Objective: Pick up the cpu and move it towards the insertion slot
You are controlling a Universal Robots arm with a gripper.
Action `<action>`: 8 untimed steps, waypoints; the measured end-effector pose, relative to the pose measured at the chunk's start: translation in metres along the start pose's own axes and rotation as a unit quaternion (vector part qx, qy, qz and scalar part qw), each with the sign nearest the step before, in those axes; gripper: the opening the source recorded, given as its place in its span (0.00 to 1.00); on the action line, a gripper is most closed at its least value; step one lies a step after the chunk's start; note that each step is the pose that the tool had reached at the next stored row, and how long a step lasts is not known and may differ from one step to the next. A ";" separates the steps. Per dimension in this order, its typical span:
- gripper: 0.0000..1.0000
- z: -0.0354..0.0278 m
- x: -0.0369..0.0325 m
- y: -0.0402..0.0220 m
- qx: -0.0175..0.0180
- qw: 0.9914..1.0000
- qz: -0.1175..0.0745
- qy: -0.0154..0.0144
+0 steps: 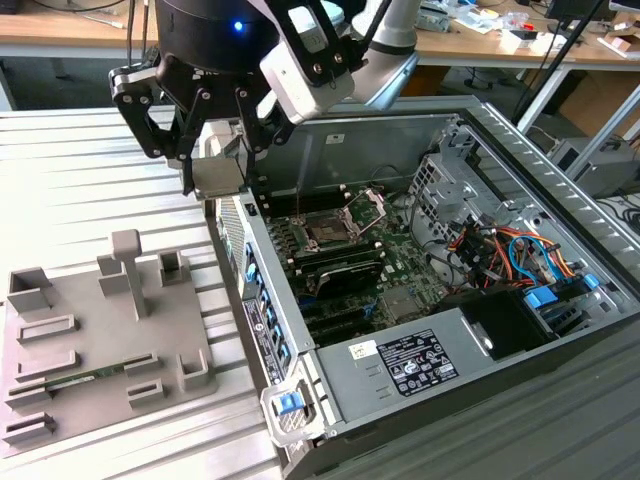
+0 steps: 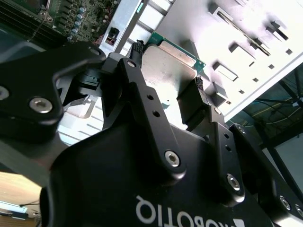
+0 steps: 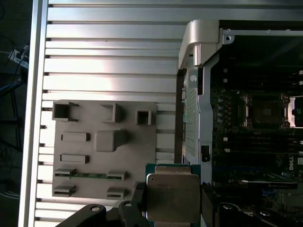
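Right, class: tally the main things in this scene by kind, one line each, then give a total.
Small silvery-topped square cpu: 1
Black robot hand gripping it: 1
Grey plastic tray: 1
Open grey metal computer case: 1
Square metal-framed insertion slot: 1
Total: 5

A ribbed silver aluminium table of long parallel slats carries two things: a flat grey plastic tray with raised holders, toward the exterior view's left, and just beside it an open dark metal computer case.
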State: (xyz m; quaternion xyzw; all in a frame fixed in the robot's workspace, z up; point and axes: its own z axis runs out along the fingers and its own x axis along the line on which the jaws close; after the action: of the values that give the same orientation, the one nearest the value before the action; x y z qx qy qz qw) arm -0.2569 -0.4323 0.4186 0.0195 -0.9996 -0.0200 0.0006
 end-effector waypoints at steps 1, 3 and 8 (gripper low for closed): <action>0.55 0.0000 -0.0007 0.0000 0.000 1.000 0.000 0.000; 0.55 0.0000 -0.0041 -0.0002 0.000 1.000 0.000 0.000; 0.55 0.0000 -0.0095 -0.0004 0.000 1.000 0.000 0.000</action>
State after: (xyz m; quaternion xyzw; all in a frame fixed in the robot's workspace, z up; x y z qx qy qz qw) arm -0.2474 -0.4323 0.4186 0.0195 -0.9996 -0.0200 0.0006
